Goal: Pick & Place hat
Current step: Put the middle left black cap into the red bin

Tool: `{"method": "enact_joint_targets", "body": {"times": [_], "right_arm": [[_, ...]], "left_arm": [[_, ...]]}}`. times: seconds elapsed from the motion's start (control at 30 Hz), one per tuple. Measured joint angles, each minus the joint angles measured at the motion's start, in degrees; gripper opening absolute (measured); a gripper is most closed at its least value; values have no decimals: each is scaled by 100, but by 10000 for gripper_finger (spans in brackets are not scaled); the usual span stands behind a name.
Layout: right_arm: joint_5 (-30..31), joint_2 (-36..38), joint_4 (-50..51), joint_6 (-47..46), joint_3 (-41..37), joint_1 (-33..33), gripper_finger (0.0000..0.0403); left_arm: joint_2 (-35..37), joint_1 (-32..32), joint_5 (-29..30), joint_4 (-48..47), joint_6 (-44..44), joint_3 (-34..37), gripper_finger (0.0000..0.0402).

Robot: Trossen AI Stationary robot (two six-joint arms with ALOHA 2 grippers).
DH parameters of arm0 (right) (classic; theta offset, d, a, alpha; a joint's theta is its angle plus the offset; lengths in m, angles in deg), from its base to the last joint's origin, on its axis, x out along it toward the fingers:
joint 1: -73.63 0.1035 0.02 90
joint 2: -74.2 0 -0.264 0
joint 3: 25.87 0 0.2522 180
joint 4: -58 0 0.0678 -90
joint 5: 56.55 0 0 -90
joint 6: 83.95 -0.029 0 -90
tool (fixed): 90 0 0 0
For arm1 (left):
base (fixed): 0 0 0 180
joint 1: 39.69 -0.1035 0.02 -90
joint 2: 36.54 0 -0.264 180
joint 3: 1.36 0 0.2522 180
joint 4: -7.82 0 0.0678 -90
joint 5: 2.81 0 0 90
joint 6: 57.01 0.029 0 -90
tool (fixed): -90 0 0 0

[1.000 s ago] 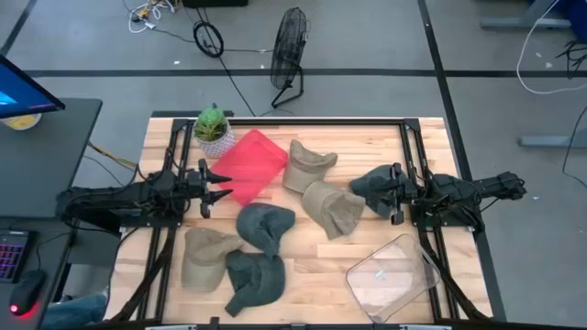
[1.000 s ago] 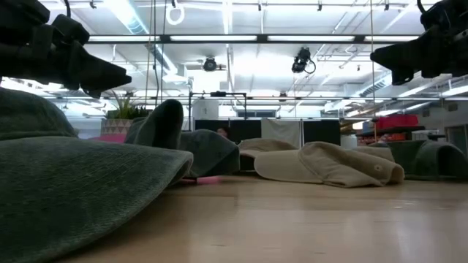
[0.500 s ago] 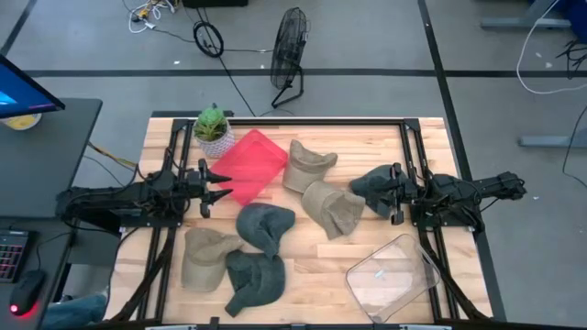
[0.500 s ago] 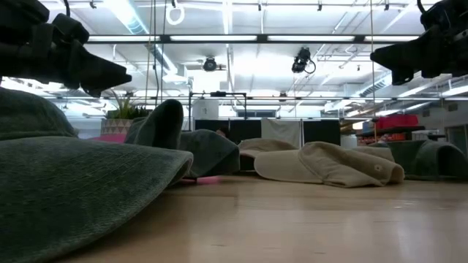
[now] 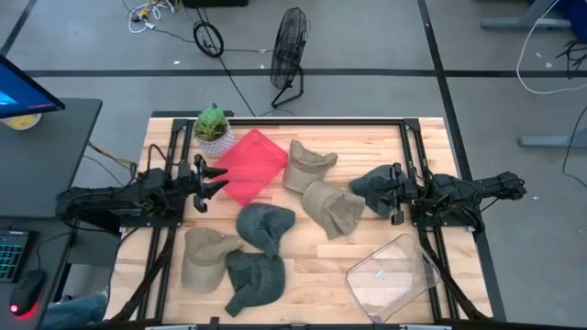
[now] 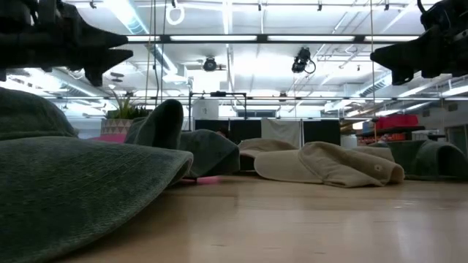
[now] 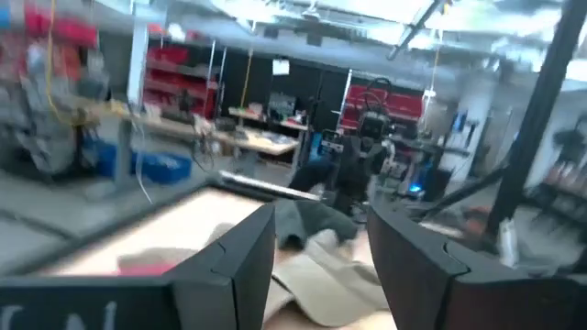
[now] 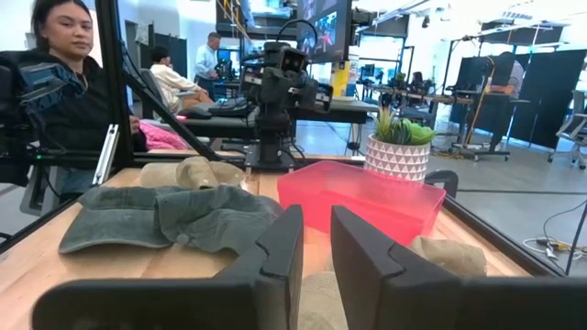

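Several soft hats lie on the wooden table: tan ones [image 5: 307,165] [image 5: 332,209] [image 5: 206,257] and dark green ones [image 5: 264,226] [image 5: 255,280] [image 5: 371,188]. My left gripper [image 5: 220,176] [image 7: 321,215] hangs open in the air over the left edge of the red bin [image 5: 249,165]. My right gripper [image 5: 389,194] [image 8: 316,215] is open with a narrow gap. It hovers above the dark green hat at the table's right and points toward the table's middle. In the low view both grippers [image 6: 121,58] [image 6: 380,55] stand well above the hats.
A potted plant [image 5: 213,128] stands at the far left corner, behind the red bin. A clear plastic container [image 5: 393,275] sits near the right front corner. Black frame rails [image 5: 174,174] [image 5: 417,165] run along both sides. People sit beyond the table [image 8: 64,55].
My left gripper has risen and shifted a little toward the table's far edge and the plant, staying open. The hats and my right arm have kept still.
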Motion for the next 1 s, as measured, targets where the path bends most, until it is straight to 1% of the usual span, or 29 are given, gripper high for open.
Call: {"method": "enact_joint_targets", "body": {"times": [0.07,0.17,0.23,0.3,0.37,0.47,0.53,0.67,0.83,0.93,1.0], "right_arm": [[-56,-1,4,1,0,0,64],[-81,-2,5,0,0,0,64],[-81,-1,7,0,0,0,64],[-109,-2,14,-248,0,4,64],[-153,-2,11,-402,0,5,64],[-166,-2,-83,156,0,0,64],[-170,0,-113,335,0,0,64],[-170,0,-79,87,0,-2,64],[-60,0,-78,46,0,-3,64],[230,-1,-84,106,0,-3,64],[400,0,-78,30,0,-3,64]], "left_arm": [[-2,20,-91,16,-215,-117,179],[-169,68,-250,1,200,-362,179],[-410,76,-255,-138,483,-627,179],[-710,76,-155,-380,499,-947,179],[-1104,76,-57,-826,361,-1269,179],[-1802,76,56,-1548,30,-1799,179],[-2300,76,59,-2073,-109,-2146,177],[-3358,83,10,-2736,-88,-2701,167],[-4608,307,-127,-2729,381,-3153,147],[-5275,498,-129,-2622,631,-3362,137],[-5667,619,-127,-2358,835,-3417,134]]}}
